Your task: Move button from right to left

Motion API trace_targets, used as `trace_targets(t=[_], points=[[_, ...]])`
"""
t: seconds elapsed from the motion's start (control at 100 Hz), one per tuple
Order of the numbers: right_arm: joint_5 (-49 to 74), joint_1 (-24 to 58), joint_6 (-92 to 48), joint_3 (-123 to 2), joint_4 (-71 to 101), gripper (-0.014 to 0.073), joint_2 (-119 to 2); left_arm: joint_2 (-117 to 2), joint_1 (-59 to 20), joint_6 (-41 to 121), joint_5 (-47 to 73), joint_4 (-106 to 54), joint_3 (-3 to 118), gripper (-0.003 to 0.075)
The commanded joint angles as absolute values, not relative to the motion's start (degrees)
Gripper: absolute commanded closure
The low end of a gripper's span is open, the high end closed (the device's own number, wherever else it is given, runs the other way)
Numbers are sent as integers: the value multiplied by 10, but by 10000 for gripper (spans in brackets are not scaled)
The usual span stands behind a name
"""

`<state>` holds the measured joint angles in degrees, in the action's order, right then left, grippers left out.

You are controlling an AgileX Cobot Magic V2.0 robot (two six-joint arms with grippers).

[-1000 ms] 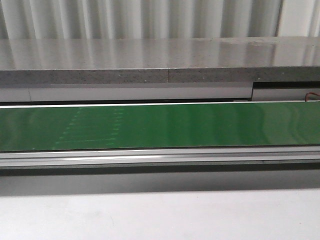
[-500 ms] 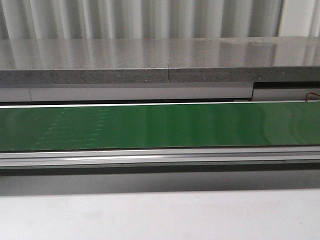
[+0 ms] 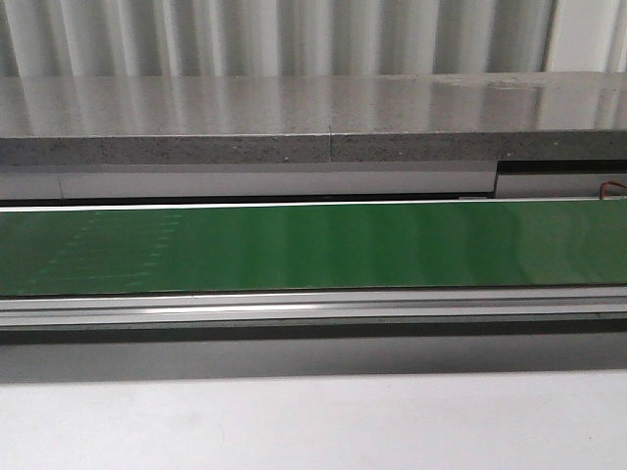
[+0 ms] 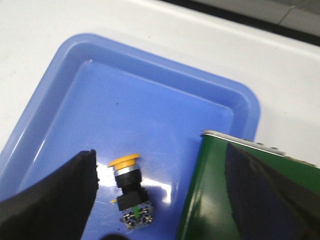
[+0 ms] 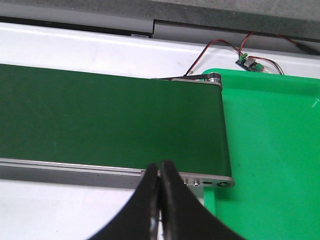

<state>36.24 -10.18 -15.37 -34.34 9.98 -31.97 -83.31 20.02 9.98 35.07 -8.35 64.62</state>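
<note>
Left tool point(image 4: 160, 165) stood released in its wrist view, black fingers point(image 4: 50, 200) spread wide and gripping nothing. Directly below it, a yellow-capped push button point(image 4: 129, 187) lay on its side on the floor of the blue tray point(image 4: 150, 105), beside the end of the green conveyor belt point(image 4: 210, 190).

Right tool point(image 5: 160, 167) was clenched, fingers pressed together with nothing between them, above the belt's near rail and close to the green tray point(image 5: 270, 150).

I judged the transfer complete for this button: it rested at the left end, free of both tools. Whether more pieces remained on the right I could not tell.

The front view gave me only the belt and the pale surface point(image 3: 313, 421), with no arm, tray or button. Only the wrist views showed those, and the right one alone showed a small wired circuit board point(image 5: 247, 62).
</note>
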Motion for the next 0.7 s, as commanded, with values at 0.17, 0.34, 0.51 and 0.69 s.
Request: trace_targets(t=[0.17,0.34,0.51,0.69], points=[[323,-104,-156,-358,106,661,-318,-680,106,101,285,-86,598,227],[323,-104,-156,-358,106,661,-318,-587,65,101,249,-88,521,227],[323,-104,-156,-358,106,661,-318,-480,51,101,229,-117,445,276],[323,-104,-156,-358,106,661,-318,-379,51,101,229,-125,379,544]])
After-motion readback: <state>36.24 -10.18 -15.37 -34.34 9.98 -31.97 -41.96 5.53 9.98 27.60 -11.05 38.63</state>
